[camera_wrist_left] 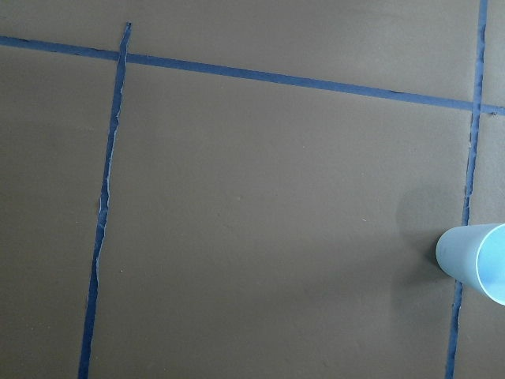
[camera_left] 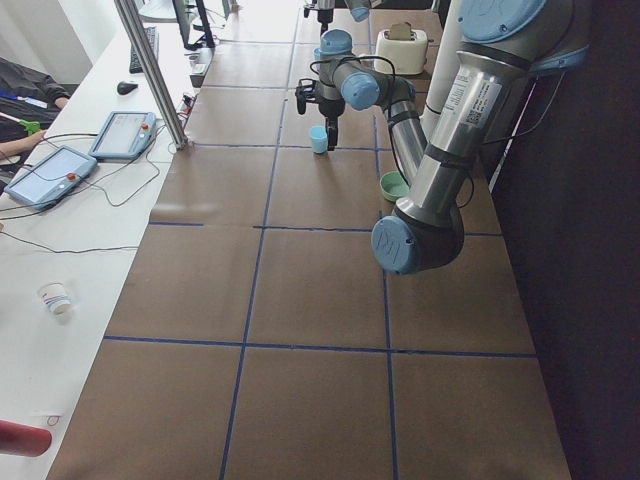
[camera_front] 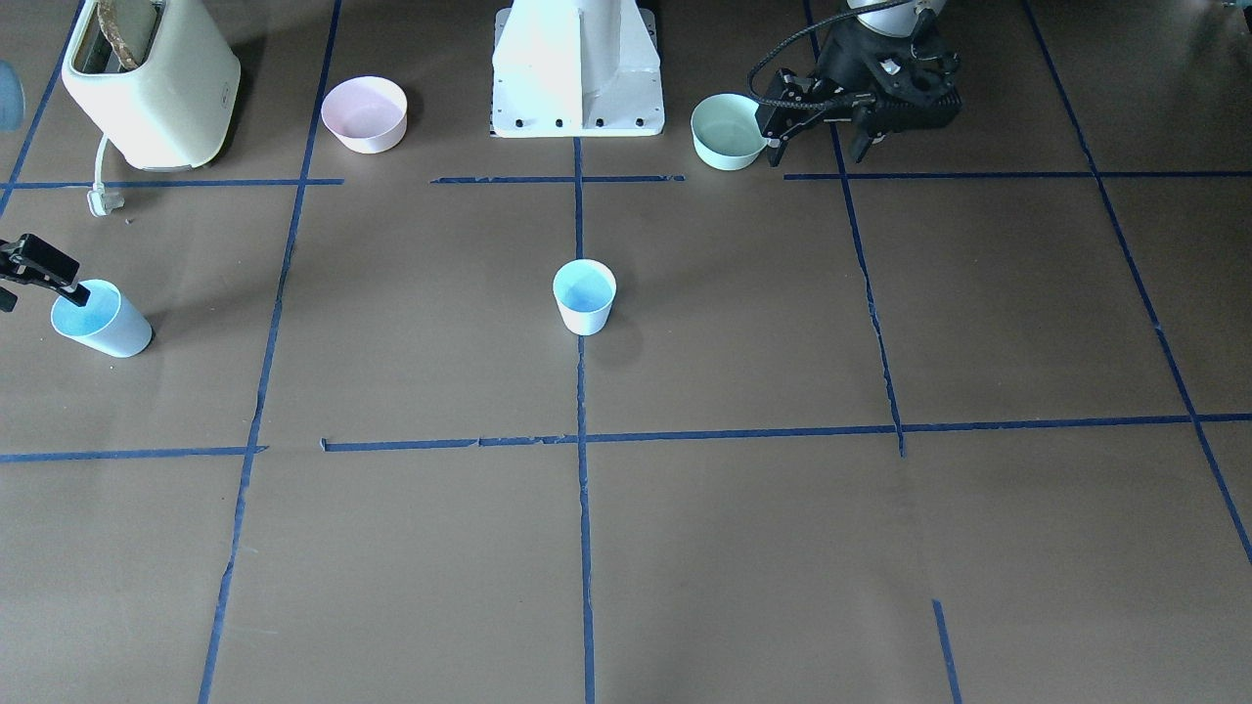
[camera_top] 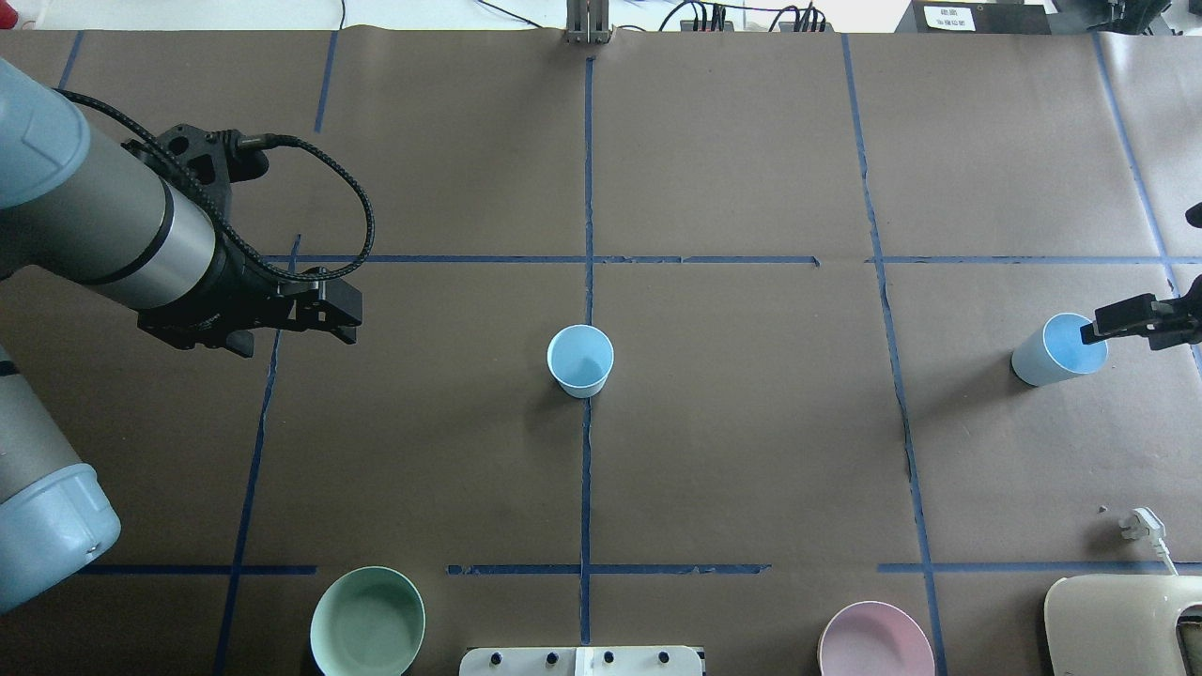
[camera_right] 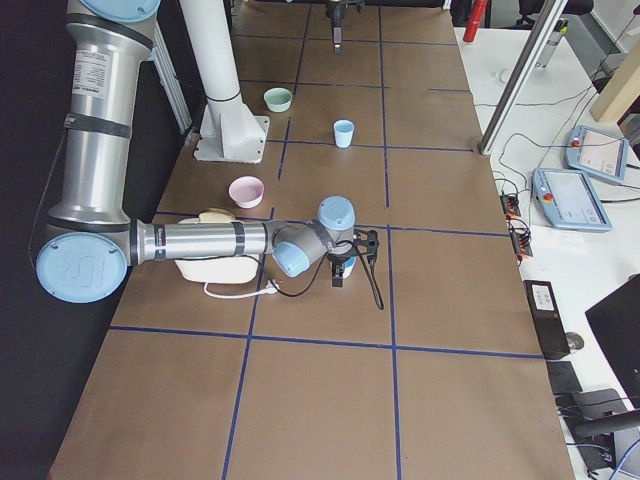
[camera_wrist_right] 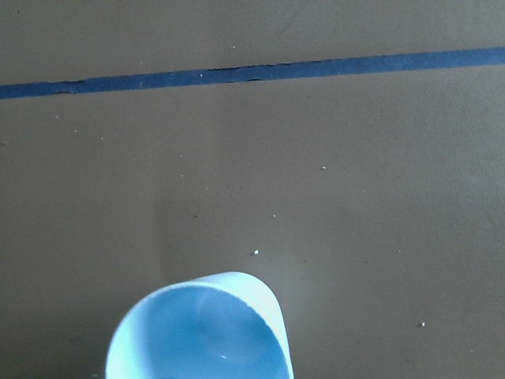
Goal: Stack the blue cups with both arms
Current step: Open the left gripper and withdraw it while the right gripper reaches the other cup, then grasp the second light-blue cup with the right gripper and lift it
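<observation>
One blue cup (camera_front: 585, 296) stands upright at the table's middle (camera_top: 580, 361); it also shows at the right edge of the left wrist view (camera_wrist_left: 477, 260). The other blue cup (camera_front: 101, 318) stands far out on my right side (camera_top: 1059, 349) and fills the bottom of the right wrist view (camera_wrist_right: 201, 332). My right gripper (camera_top: 1124, 336) is open and straddles this cup's outer wall, with one fingertip over its mouth. My left gripper (camera_top: 300, 340) is open and empty above the table, well to the left of the middle cup, next to the mint-green bowl (camera_front: 726, 130).
A pink bowl (camera_front: 365, 112) and the white pedestal (camera_front: 577, 68) stand at the robot's edge of the table. A cream toaster (camera_front: 152, 78) with a loose plug (camera_front: 101, 200) stands behind the right-hand cup. Blue tape lines grid the brown table.
</observation>
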You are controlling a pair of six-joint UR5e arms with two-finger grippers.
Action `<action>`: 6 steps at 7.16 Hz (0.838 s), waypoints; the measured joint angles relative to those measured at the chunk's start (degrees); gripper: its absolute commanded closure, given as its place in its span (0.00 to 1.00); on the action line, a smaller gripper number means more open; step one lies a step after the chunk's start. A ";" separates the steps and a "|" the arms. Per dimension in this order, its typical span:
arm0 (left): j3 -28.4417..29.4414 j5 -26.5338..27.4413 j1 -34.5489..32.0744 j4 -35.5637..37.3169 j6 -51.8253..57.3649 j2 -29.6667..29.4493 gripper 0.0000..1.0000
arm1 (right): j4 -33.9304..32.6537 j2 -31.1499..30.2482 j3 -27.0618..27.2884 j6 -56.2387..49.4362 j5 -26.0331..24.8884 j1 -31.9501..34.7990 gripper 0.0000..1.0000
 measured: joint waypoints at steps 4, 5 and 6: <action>-0.57 0.00 -0.01 -0.01 0.01 0.56 0.00 | 0.02 0.87 -2.84 1.37 -1.72 -1.16 1.00; -0.72 0.00 -0.01 -0.05 0.01 0.87 0.00 | 0.02 1.45 -2.78 1.81 -1.75 -1.28 1.00; -0.75 0.02 -0.01 -0.07 0.01 1.03 0.00 | 0.02 1.82 -2.36 2.00 -1.66 -1.32 1.00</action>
